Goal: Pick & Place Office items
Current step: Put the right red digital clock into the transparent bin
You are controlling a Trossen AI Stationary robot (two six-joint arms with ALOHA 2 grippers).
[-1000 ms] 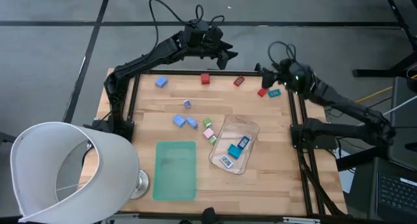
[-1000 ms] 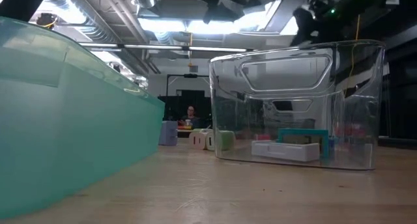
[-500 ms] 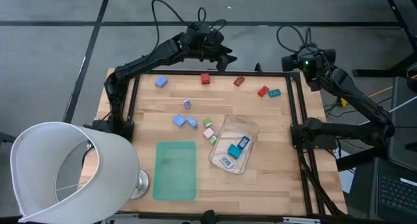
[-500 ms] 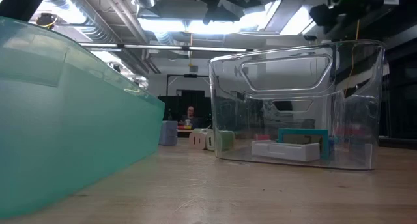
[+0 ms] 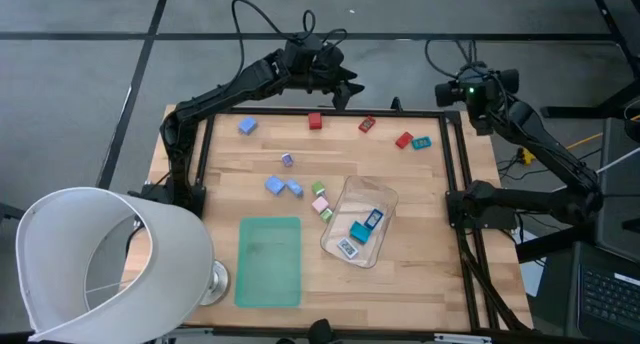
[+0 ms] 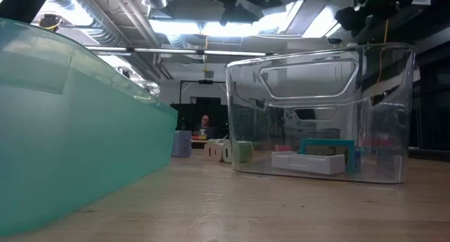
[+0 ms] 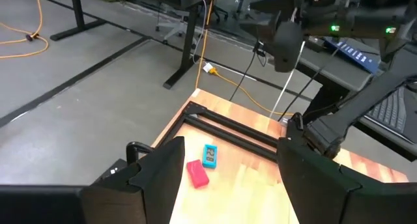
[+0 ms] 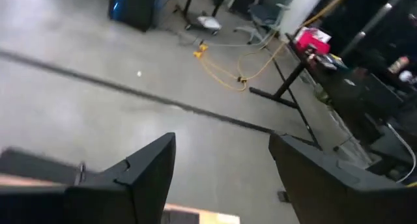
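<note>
The office items are tiny blocks scattered on the wooden table: a blue one [image 5: 247, 126], red ones [image 5: 315, 121] [image 5: 367, 124], a red [image 5: 403, 140] and teal pair [image 5: 421, 142], and blue, green and pink ones [image 5: 318, 196] mid-table. Three lie in the clear tray [image 5: 360, 221]. My left gripper [image 5: 350, 89] is open and empty above the far edge. It looks toward the red [image 7: 197, 173] and teal pieces [image 7: 209, 155]. My right gripper [image 5: 443, 91] is open and empty above the far right corner.
A green bin stands near the front edge, left of the tray. A white lamp shade [image 5: 100, 264] overhangs the front left corner. A black frame [image 5: 455, 154] runs along the table's sides. A person sits far behind the table [image 6: 205, 122].
My right gripper has drawn back from above the red and teal pieces, rising and going toward the table's far right corner, and has turned to face beyond the far edge. The pieces lie where they were.
</note>
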